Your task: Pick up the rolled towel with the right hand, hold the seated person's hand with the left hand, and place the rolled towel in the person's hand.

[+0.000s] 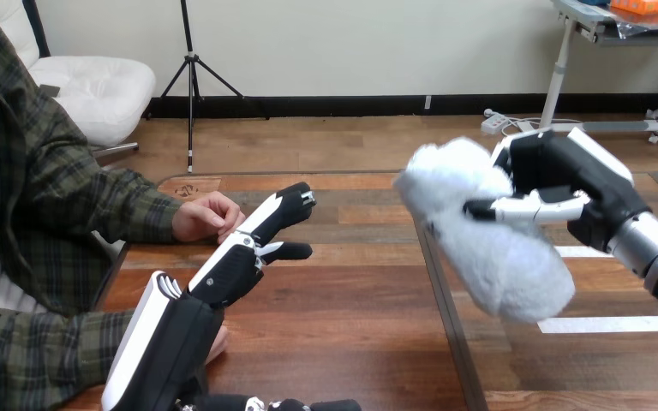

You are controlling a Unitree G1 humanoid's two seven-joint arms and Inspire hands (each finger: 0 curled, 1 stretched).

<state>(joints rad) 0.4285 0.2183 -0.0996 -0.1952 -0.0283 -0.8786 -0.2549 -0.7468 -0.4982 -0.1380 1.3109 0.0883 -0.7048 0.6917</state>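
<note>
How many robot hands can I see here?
2. The left hand is stretched out, fingers straight, beside the person's hand at the left. The right hand is raised at the right, fingers curled round the rolled towel.

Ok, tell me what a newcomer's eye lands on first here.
The fluffy white rolled towel at the right, gripped in the lifted right hand. Then the left hand, open and stretched out beside the person's hand at the left; whether they touch is unclear.

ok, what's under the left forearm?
Part of the person's nearer hand shows at the edge of the left forearm; the rest of it is covered by the arm, so contact cannot be told.
</note>
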